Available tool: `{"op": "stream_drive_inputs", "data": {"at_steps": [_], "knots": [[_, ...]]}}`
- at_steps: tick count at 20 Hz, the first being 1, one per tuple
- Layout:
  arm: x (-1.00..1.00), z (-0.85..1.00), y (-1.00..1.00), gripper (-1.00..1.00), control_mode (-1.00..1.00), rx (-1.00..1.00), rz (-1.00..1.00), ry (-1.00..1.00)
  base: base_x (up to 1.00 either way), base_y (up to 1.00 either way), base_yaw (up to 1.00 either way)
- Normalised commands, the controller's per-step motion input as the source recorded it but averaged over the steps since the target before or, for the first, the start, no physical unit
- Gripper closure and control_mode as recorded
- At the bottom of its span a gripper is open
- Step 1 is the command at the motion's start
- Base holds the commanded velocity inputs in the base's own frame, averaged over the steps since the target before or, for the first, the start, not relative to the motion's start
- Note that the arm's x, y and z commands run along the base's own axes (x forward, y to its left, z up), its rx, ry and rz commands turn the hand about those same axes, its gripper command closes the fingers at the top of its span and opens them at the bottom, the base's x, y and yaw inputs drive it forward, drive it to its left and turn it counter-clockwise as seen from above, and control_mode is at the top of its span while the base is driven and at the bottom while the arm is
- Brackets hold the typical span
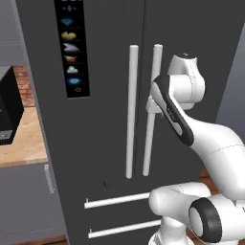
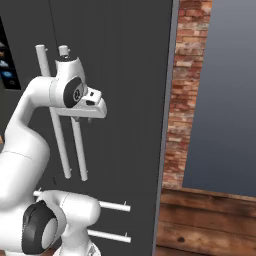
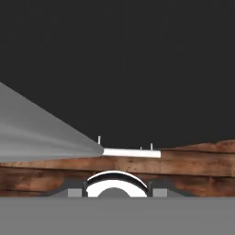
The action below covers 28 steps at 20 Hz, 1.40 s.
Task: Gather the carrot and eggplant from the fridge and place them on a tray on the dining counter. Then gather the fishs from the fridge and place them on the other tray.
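Note:
The fridge [image 1: 105, 72] stands right in front of me, tall and dark grey, with both doors shut. Its front also fills the left of the right base view [image 2: 125, 75] and the top of the hand view [image 3: 114, 55]. My gripper [image 1: 150, 106] [image 2: 80, 118] is pressed up against the right door's pale bar handle [image 1: 148, 148] [image 2: 80, 155], about halfway up it. That handle runs past the hand as a grey wedge [image 3: 46, 133]. The fingers stand open. The carrot, eggplant and fishs are hidden. The trays and dining counter are out of view.
Two pale drawer bars [image 1: 117, 200] cross the fridge's lower front. A wood counter [image 1: 24, 143] with a black appliance [image 1: 9, 105] lies to the left. A brick wall [image 2: 187, 75] and a grey panel [image 2: 225, 100] stand to the right, above a wooden floor [image 2: 200, 220].

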Motion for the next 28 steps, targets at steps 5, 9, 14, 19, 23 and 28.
{"op": "stream_drive_inputs", "data": {"at_steps": [5, 9, 14, 19, 23, 28], "knots": [[-0.04, 0.00, 0.00, -1.00, 1.00, 0.00, 0.00, -0.01, -0.30, 0.04, 0.00], [0.00, 0.00, 0.00, -1.00, 1.00, 0.00, 0.00, 0.00, -0.68, 0.30, 0.00], [0.00, 0.00, 0.00, -1.00, 1.00, 0.00, 0.00, 0.00, -0.36, 0.57, 0.00], [0.00, 0.00, 0.00, -1.00, 1.00, 0.00, 0.00, 0.00, -0.03, 0.23, -0.01], [0.00, 0.00, 0.00, -1.00, 1.00, 0.00, 0.00, 0.00, 0.00, 0.00, 0.00], [0.00, 0.00, 0.00, -1.00, 1.00, 0.00, 0.00, 0.00, 0.00, -0.05, 0.00]]}}
